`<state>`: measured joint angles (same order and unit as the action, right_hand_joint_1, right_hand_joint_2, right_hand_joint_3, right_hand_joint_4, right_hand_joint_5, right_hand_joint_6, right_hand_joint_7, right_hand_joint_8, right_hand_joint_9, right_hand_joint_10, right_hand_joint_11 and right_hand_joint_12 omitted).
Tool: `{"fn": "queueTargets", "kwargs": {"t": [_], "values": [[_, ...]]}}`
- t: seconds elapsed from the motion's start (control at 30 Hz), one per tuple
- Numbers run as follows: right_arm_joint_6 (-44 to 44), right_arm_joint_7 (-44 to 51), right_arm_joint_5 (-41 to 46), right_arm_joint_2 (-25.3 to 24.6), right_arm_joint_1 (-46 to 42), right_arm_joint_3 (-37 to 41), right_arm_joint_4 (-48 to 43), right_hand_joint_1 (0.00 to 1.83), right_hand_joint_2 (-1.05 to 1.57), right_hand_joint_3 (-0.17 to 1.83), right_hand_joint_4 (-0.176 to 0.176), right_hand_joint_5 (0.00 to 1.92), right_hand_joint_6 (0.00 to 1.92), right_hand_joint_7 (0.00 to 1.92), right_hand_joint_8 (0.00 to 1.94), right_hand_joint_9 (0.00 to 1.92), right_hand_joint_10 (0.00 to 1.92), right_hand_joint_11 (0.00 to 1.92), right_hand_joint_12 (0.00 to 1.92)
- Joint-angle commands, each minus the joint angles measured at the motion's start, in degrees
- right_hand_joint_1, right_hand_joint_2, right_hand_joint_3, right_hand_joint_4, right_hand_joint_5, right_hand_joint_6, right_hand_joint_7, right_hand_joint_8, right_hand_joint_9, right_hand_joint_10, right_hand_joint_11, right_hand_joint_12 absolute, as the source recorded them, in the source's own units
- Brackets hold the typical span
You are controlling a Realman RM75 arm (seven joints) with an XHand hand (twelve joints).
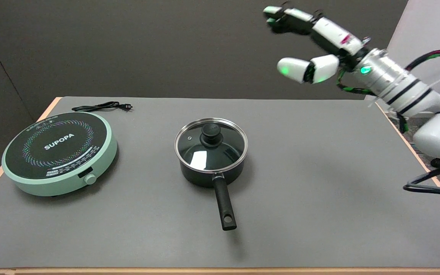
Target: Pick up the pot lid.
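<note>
Glass pot lid point(211, 147) with its steel rim and black round knob point(211, 131) sits squarely on the small black saucepan point(209, 173) near the middle of the grey table point(319, 191), and I haven't touched it yet. That knob stands up at the centre, which I judge is the natural place for me to grip. My right hand point(311, 46) hangs high above the table's far right, well apart from the pan, fingers spread and holding nothing. The saucepan's long black handle point(224, 206) points toward my near side, so it stays out of a reach from the right. Through the glass I see only reflections; I cannot tell whether anything is inside. A mint-green round induction cooktop point(60, 152) rests well to the left, with its black power cord point(101, 107) lying unplugged behind it.
</note>
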<state>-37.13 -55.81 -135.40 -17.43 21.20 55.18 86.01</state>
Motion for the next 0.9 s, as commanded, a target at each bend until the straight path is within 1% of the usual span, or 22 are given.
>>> {"fn": "queueTargets", "kwargs": {"t": [0.03,0.17,0.27,0.47,0.5,0.7,0.77,0.83,0.9], "values": [[15.00,8.40,-6.39,-4.56,40.37,-46.45,2.99,0.61,0.45,0.95,0.096,0.21,0.13,0.34,0.15,0.39,0.22,0.22,0.45],[16.95,18.74,-6.39,-5.74,44.18,-50.60,4.06,0.66,0.46,0.96,0.094,0.23,0.14,0.33,0.15,0.39,0.22,0.21,0.45],[17.65,22.48,-6.39,-6.62,46.28,-52.70,4.86,0.67,0.47,0.97,0.093,0.23,0.14,0.33,0.15,0.39,0.22,0.21,0.45],[17.66,25.58,-6.39,-9.06,49.89,-56.87,5.32,0.68,0.47,0.96,0.095,0.23,0.14,0.33,0.15,0.40,0.22,0.21,0.44],[17.66,25.92,-6.39,-9.49,50.01,-56.93,5.24,0.68,0.48,0.95,0.095,0.23,0.15,0.33,0.16,0.40,0.21,0.22,0.41],[17.82,30.57,-6.39,-13.02,50.96,-57.88,4.76,0.70,0.52,0.95,0.093,0.30,0.16,0.38,0.17,0.44,0.23,0.22,0.40],[18.26,31.13,-6.39,-14.19,52.06,-59.72,4.37,0.65,0.53,1.00,0.092,0.31,0.17,0.39,0.18,0.43,0.29,0.18,0.49],[19.34,31.23,-6.39,-15.22,52.93,-61.01,4.28,0.73,0.55,0.96,0.091,0.34,0.16,0.42,0.17,0.47,0.24,0.23,0.40],[20.51,31.60,-6.39,-16.20,53.83,-62.33,4.27,0.75,0.55,0.97,0.092,0.35,0.15,0.44,0.16,0.48,0.26,0.22,0.42]]}}
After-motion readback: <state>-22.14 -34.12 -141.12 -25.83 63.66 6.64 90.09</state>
